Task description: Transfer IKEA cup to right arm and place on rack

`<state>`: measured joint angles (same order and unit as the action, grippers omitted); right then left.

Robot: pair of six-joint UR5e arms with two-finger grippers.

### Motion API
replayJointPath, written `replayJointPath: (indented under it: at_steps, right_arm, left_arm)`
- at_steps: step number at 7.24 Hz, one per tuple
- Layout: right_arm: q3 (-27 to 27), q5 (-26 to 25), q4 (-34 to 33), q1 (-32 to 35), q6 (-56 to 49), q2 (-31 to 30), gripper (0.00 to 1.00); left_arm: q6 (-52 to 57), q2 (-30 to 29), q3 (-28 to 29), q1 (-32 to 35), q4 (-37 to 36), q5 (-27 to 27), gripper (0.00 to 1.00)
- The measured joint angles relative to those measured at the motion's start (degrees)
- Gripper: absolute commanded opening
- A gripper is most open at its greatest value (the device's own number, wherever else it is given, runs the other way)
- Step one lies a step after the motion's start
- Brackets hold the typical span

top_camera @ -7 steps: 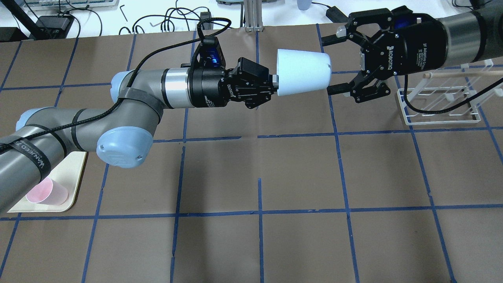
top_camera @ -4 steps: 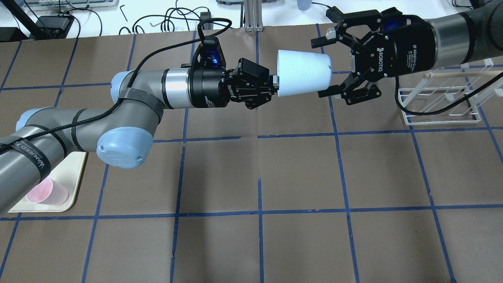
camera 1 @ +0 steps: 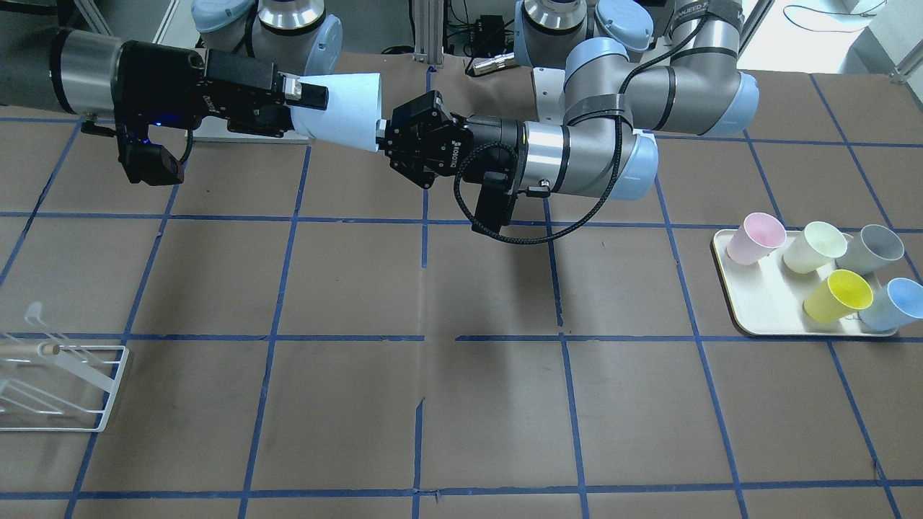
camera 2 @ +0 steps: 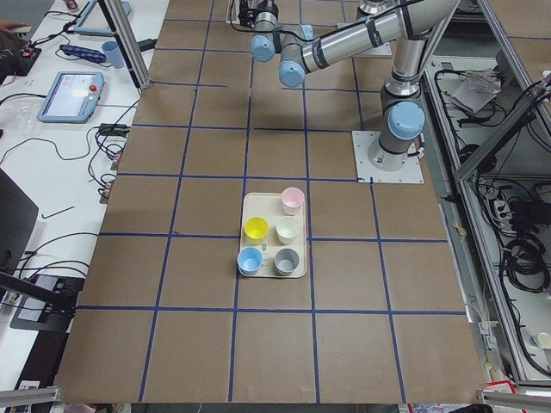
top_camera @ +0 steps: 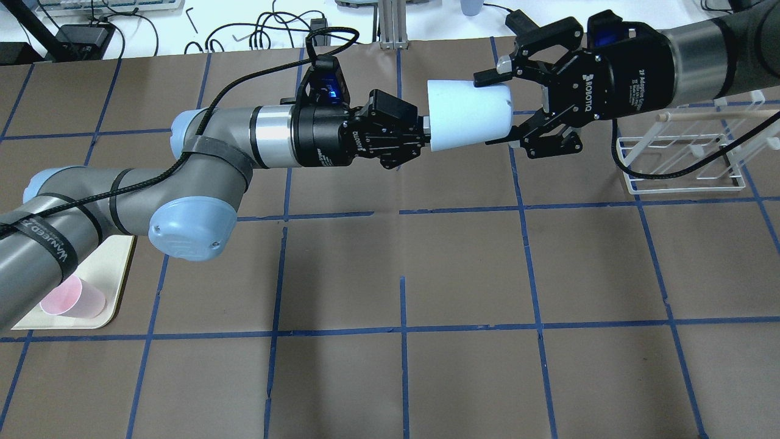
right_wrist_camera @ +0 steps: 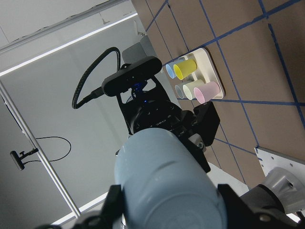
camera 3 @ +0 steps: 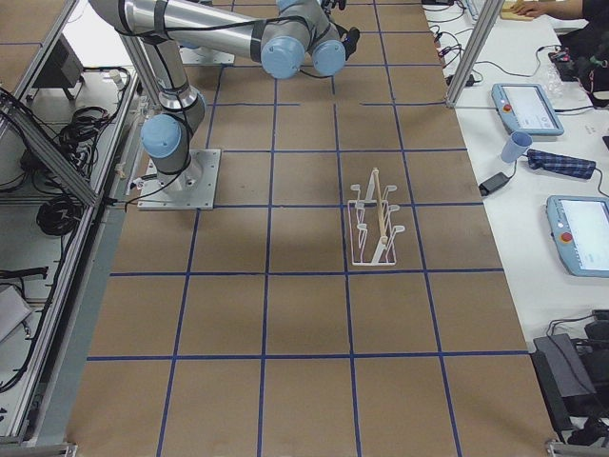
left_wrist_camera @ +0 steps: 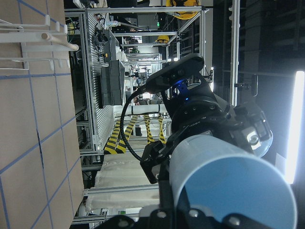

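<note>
The pale blue IKEA cup (top_camera: 466,113) hangs on its side in mid-air over the far middle of the table; it also shows in the front view (camera 1: 342,108). My left gripper (top_camera: 426,131) is shut on its rim. My right gripper (top_camera: 493,108) comes in from the right, and its two fingers are closing on the cup's base end from both sides. The right wrist view shows the cup's base (right_wrist_camera: 162,181) filling the space between the fingers. The white wire rack (top_camera: 685,186) stands on the table behind the right gripper, with no cup on it.
A cream tray (camera 1: 757,317) on my left holds a pink cup (camera 1: 755,238), a pale yellow cup (camera 1: 815,246), a grey cup (camera 1: 872,249), a yellow cup (camera 1: 836,294) and a second blue cup (camera 1: 894,303). A black cable (camera 1: 497,223) loops under the left wrist.
My right gripper has moved left over the cup's base end, and its fingers are closing in from wide open on the cup. The left arm and the cup have stayed still.
</note>
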<state>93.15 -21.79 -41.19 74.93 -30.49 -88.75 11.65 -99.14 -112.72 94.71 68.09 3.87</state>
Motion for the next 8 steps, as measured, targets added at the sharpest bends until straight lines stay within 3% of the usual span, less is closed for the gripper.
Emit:
replayJointPath:
  at_steps: [2, 4, 6, 8]
  right_arm:
    - [-0.31, -0.01, -0.02, -0.10, 0.17, -0.09, 0.48]
    - [-0.57, -0.01, -0.05, -0.16, 0.34, -0.05, 0.33]
    - [-0.95, -0.05, -0.38, -0.49, 0.66, 0.06, 0.32]
    - [-3.46, -0.88, -2.38, -0.69, 4.69, 0.31, 0.30]
  left_arm:
    - [-0.85, 0.21, 0.09, -0.07, -0.06, 0.00, 0.78]
    - [-1.38, 0.49, 0.18, -0.26, -0.06, -0.08, 0.81]
    - [-3.30, 0.87, 0.16, -1.40, -0.85, -3.64, 0.86]
    - [-11.44, 0.83, -0.23, -3.73, -7.56, -6.83, 0.88]
